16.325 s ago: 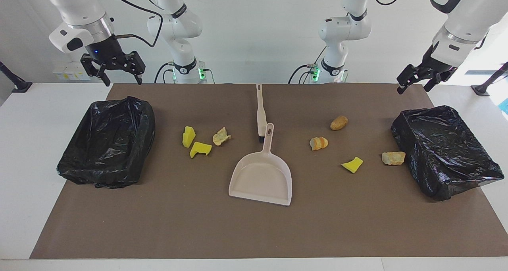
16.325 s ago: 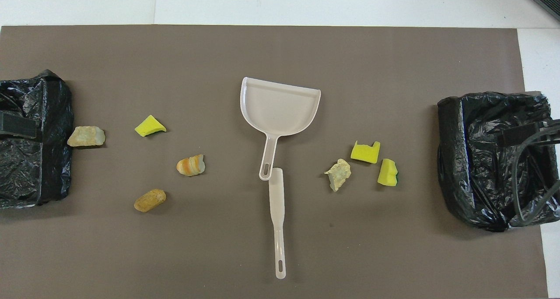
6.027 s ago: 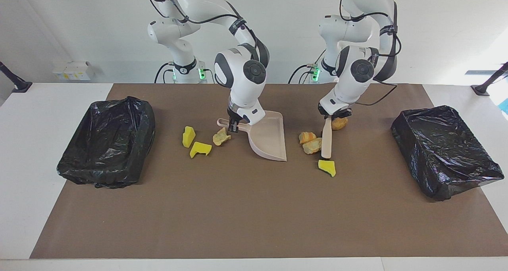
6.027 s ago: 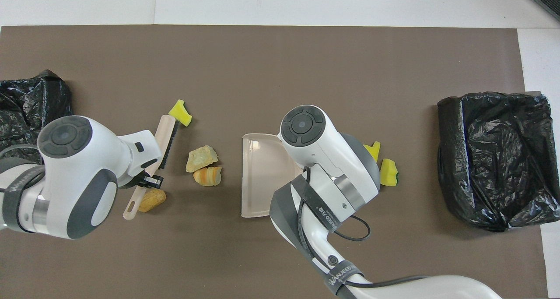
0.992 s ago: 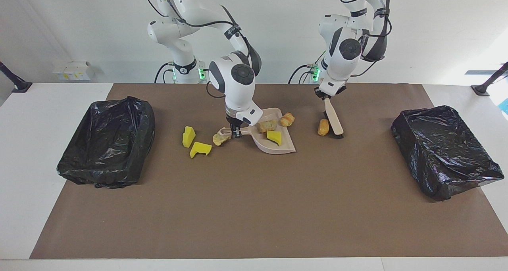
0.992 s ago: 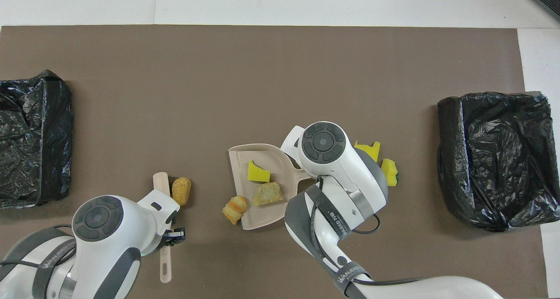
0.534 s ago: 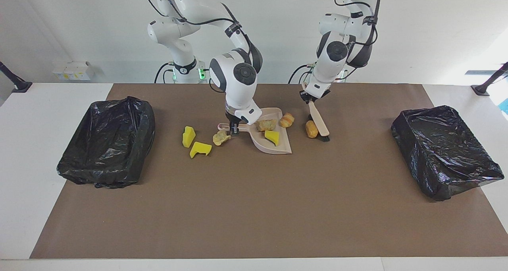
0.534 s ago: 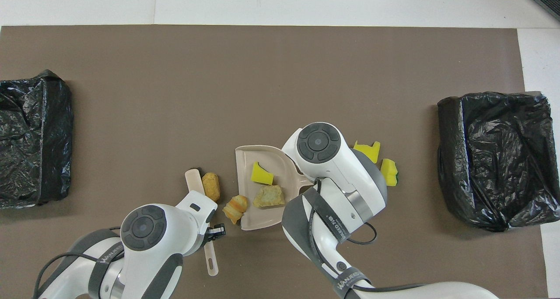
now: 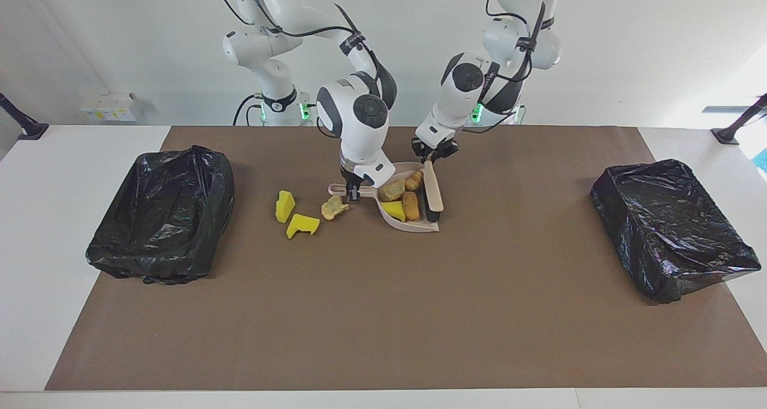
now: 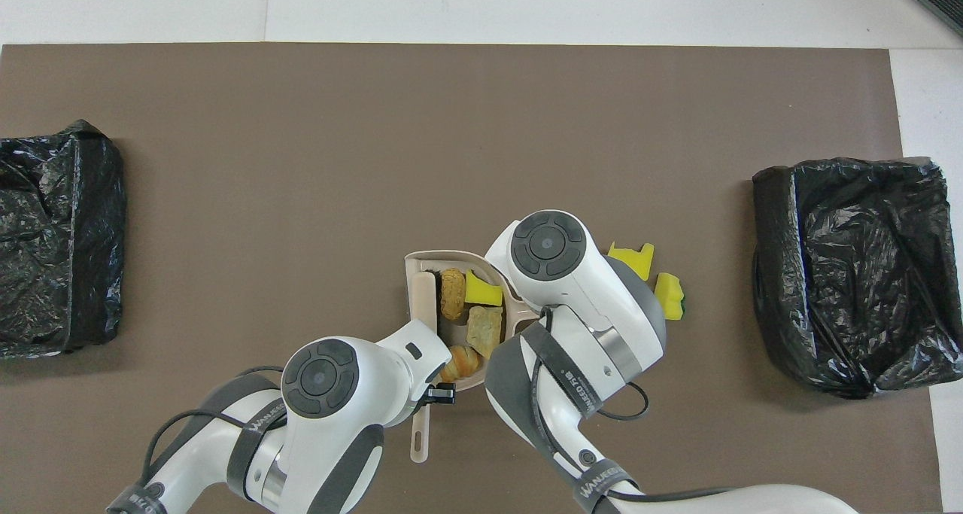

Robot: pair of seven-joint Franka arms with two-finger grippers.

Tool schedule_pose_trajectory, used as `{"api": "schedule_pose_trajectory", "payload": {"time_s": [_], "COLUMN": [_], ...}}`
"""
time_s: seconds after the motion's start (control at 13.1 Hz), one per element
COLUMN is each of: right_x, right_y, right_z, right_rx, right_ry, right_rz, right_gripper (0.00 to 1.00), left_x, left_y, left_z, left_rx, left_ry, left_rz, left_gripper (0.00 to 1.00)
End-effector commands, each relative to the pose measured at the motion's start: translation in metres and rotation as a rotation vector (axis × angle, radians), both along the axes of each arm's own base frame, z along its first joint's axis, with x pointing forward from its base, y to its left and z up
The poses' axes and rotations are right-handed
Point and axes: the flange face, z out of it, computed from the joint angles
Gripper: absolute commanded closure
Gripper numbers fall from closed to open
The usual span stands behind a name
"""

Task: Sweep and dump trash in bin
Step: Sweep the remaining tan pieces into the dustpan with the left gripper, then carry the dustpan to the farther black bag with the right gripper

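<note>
The right gripper (image 9: 353, 194) is clamped on the handle of the smooth beige plastic dustpan (image 9: 426, 226), and the left gripper (image 9: 435, 153) is clamped on the brush (image 9: 432, 193), whose bristles rest in the pan. Three crusty bread lumps (image 9: 411, 205) and one yellow sponge wedge (image 9: 394, 210) lie in the dustpan. Two more yellow wedges (image 9: 301, 224) and a crumpled pale scrap (image 9: 332, 206) lie on the brown mat (image 9: 383, 313) beside the handle, toward the right arm's end.

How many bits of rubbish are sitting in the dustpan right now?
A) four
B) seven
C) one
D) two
A: the dustpan holds four scraps, a yellow sponge wedge and three bread-like lumps, with the brush at its open edge; three more scraps lie on the mat beside its handle, toward the right arm's end.
</note>
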Motion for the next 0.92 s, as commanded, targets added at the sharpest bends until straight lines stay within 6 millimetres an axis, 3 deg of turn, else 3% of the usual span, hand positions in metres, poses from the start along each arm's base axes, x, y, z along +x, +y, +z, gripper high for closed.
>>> {"api": "schedule_pose_trajectory", "payload": {"time_s": [0.0,0.15,0.31,0.46,0.69,0.84], "right_x": [-0.002,-0.002,-0.002,0.002,0.011,0.02], "right_y": [-0.002,-0.002,-0.002,-0.009,-0.031,-0.059], "right_z": [0.004,0.004,0.004,0.011,0.04,0.07], "right_rx": [-0.012,-0.012,-0.01,0.003,0.034,0.059], "right_ry": [0.007,0.007,0.006,0.002,-0.039,-0.081], "right_rz": [-0.016,-0.016,-0.018,-0.038,-0.103,-0.151], "right_gripper": [1.0,1.0,1.0,1.0,1.0,1.0], "left_x": [-0.003,0.01,0.029,0.03,0.009,0.01], "left_y": [-0.012,0.014,0.046,0.065,0.058,0.065], "left_z": [0.007,0.023,0.059,0.086,0.095,0.074], "left_rx": [-0.019,-0.007,0.014,0.071,0.22,0.241], "left_ry": [0.05,0.107,0.163,0.154,0.097,0.106], "left_rz": [-0.041,0.008,0.078,0.098,0.054,0.057], "left_gripper": [1.0,1.0,1.0,1.0,1.0,1.0]}}
